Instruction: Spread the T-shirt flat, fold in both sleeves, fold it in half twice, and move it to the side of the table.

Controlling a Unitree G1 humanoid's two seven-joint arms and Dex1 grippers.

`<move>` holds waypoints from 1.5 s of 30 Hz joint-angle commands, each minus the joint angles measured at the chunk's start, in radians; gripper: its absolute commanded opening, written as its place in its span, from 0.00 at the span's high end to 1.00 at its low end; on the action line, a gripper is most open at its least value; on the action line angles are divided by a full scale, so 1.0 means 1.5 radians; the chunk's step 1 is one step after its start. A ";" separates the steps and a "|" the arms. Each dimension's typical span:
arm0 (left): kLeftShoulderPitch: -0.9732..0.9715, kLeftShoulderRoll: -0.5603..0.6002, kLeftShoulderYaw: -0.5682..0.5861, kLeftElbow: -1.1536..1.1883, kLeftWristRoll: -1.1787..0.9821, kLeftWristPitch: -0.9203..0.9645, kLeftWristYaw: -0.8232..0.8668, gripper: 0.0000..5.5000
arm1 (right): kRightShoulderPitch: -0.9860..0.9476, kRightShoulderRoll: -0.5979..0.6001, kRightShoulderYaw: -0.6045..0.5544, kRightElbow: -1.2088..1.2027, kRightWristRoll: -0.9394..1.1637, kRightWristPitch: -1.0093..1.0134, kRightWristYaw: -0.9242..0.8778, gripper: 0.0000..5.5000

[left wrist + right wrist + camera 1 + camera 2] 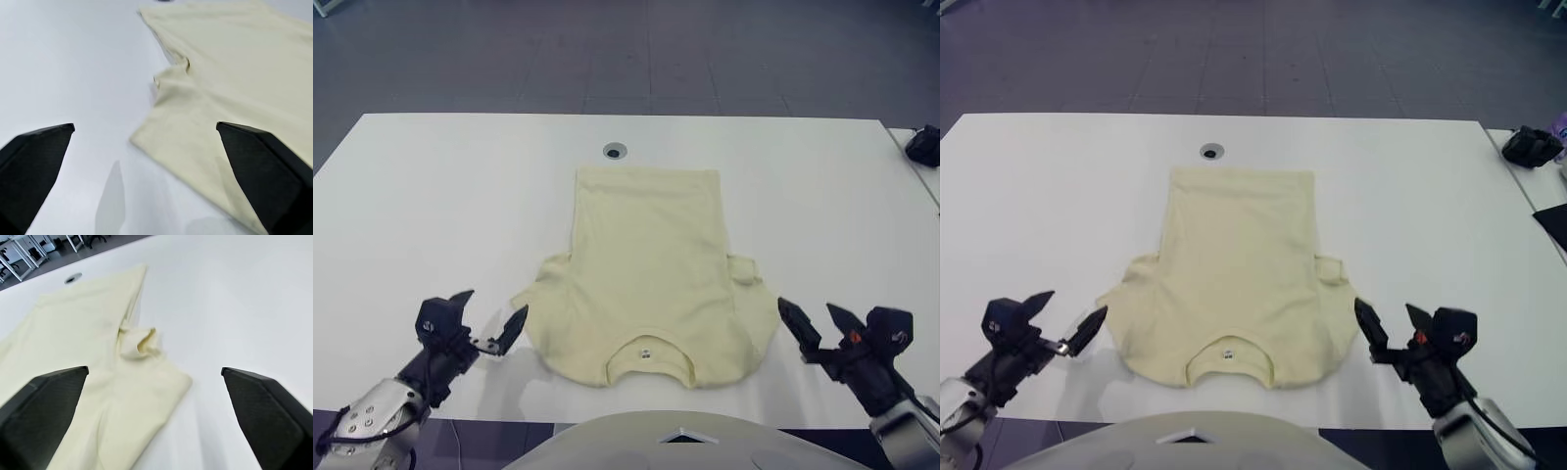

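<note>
Left gripper (496, 304) is spread wide, nothing between its fingers (34, 166), moving just off the T-shirt (646, 264) at about its 8 o'clock. Taking 12 as straight away from the robot, that puts it right by the left shoulder edge. From the wrist cam the cloth's edge runs between the two fingertips, but I can't tell if either one actually touches the fabric or the table (431, 196).

Right gripper (806, 305) is much the same: jaws wide apart and holding nothing. It is moving just beside the shirt at roughly 4 o'clock, close to the right shoulder edge but not on it as far as I can see.

The shirt itself is pale yellow and lies face down or face up, can't say which, in the middle of the white table. Its collar (651, 364) is at 6 o'clock, nearest the robot, and the hem is at 12. The body looks pretty flat and narrows toward the hem, while the shoulder end flares out wider.

The right sleeve (744, 269) is a crumpled little lump at 3 o'clock, sticking out from the side seam. The left sleeve (533, 289) is only a small flap at 9 o'clock and looks mostly tucked in. A small tag (646, 352) shows inside the collar.

Just past the hem at 12 o'clock there's a round cable hole (615, 150) in the tabletop, near the cloth but apart from it. Way off at 2 o'clock, on a neighbouring surface, sits a dark object (923, 145).
</note>
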 commanded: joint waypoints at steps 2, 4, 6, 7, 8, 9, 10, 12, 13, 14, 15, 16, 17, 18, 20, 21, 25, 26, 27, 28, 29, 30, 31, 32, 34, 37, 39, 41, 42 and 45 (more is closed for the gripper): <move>-0.028 -0.002 -0.020 0.034 0.022 0.021 0.011 0.02 | -0.044 -0.015 0.040 0.061 -0.034 0.004 -0.001 0.26; -0.050 -0.002 -0.025 0.061 0.015 0.032 0.008 0.02 | -0.083 -0.012 0.061 0.097 -0.052 0.003 -0.010 0.33; -0.075 0.001 -0.036 0.084 0.012 0.044 0.007 0.02 | -0.114 -0.004 0.077 0.133 -0.069 0.000 -0.018 0.40; -0.083 -0.001 -0.038 0.091 0.003 0.056 0.007 0.02 | -0.127 -0.005 0.085 0.146 -0.078 -0.001 -0.018 0.43; -0.087 -0.005 -0.038 0.096 -0.005 0.064 0.007 0.02 | -0.138 -0.005 0.092 0.157 -0.084 -0.001 -0.019 0.46; -0.094 -0.005 -0.040 0.101 -0.015 0.076 0.003 0.02 | -0.142 -0.003 0.098 0.164 -0.090 -0.002 -0.018 0.48; -0.099 -0.003 -0.041 0.104 -0.022 0.084 -0.001 0.02 | -0.143 -0.002 0.103 0.169 -0.096 -0.003 -0.016 0.51; -0.112 -0.003 -0.045 0.111 -0.032 0.099 0.000 0.02 | -0.144 0.000 0.110 0.180 -0.106 -0.008 -0.012 0.56; -0.122 -0.006 -0.045 0.118 -0.038 0.109 0.004 0.02 | -0.147 0.001 0.114 0.188 -0.111 -0.010 -0.010 0.59; -0.135 -0.006 -0.047 0.128 -0.042 0.115 0.003 0.05 | -0.146 0.005 0.117 0.191 -0.117 -0.014 -0.010 0.62; -0.145 -0.008 -0.047 0.135 -0.049 0.121 0.004 0.06 | -0.145 0.008 0.120 0.194 -0.121 -0.017 -0.010 0.64; -0.159 -0.012 -0.048 0.143 -0.057 0.132 0.010 0.09 | -0.147 0.010 0.122 0.196 -0.124 -0.018 -0.010 0.67; -0.174 -0.016 -0.050 0.152 -0.059 0.139 0.016 0.12 | -0.149 0.012 0.124 0.199 -0.127 -0.018 -0.010 0.70; -0.186 -0.019 -0.053 0.163 -0.060 0.145 0.019 0.14 | -0.153 0.013 0.126 0.202 -0.129 -0.018 -0.009 0.72; -0.207 -0.024 -0.058 0.183 -0.064 0.156 0.024 0.20 | -0.160 0.016 0.128 0.210 -0.133 -0.017 -0.007 0.78; -0.212 -0.028 -0.059 0.191 -0.070 0.163 0.023 0.23 | -0.166 0.015 0.130 0.217 -0.136 -0.016 -0.004 0.81; -0.221 -0.026 -0.068 0.202 -0.077 0.189 0.025 0.35 | -0.187 0.014 0.133 0.242 -0.144 -0.016 0.004 0.92; -0.221 -0.027 -0.067 0.204 -0.077 0.193 0.026 0.39 | -0.190 0.015 0.133 0.247 -0.145 -0.016 0.005 0.96; -0.225 -0.029 -0.065 0.207 -0.079 0.196 0.026 0.41 | -0.193 0.016 0.132 0.251 -0.146 -0.015 0.007 0.98; -0.230 -0.033 -0.061 0.209 -0.085 0.199 0.027 0.45 | -0.194 0.017 0.132 0.253 -0.147 -0.016 0.008 1.00; -0.236 -0.037 -0.057 0.210 -0.093 0.204 0.030 0.48 | -0.195 0.018 0.131 0.254 -0.148 -0.015 0.009 1.00; -0.241 -0.040 -0.053 0.210 -0.102 0.209 0.034 0.50 | -0.196 0.018 0.131 0.255 -0.149 -0.015 0.009 1.00; -0.244 -0.041 -0.051 0.210 -0.108 0.214 0.037 0.53 | -0.197 0.018 0.130 0.255 -0.150 -0.015 0.010 1.00; -0.247 -0.042 -0.048 0.210 -0.113 0.219 0.040 0.57 | -0.197 0.019 0.130 0.254 -0.151 -0.016 0.011 1.00; -0.249 -0.040 -0.040 0.209 -0.121 0.228 0.043 0.63 | -0.202 0.019 0.124 0.254 -0.152 -0.016 0.010 1.00; -0.247 -0.035 -0.028 0.202 -0.132 0.238 0.044 0.73 | -0.214 0.018 0.119 0.252 -0.148 -0.013 0.010 1.00; -0.247 -0.031 -0.023 0.199 -0.133 0.240 0.042 0.79 | -0.218 0.019 0.120 0.248 -0.144 -0.010 0.011 1.00; -0.250 -0.024 -0.015 0.193 -0.135 0.243 0.038 0.84 | -0.221 0.020 0.120 0.238 -0.136 -0.008 0.014 1.00; -0.253 -0.021 -0.012 0.188 -0.137 0.244 0.037 0.88 | -0.223 0.019 0.122 0.233 -0.133 -0.006 0.017 1.00; -0.262 -0.011 -0.019 0.169 -0.146 0.251 0.029 0.97 | -0.230 0.013 0.128 0.221 -0.128 -0.001 0.023 1.00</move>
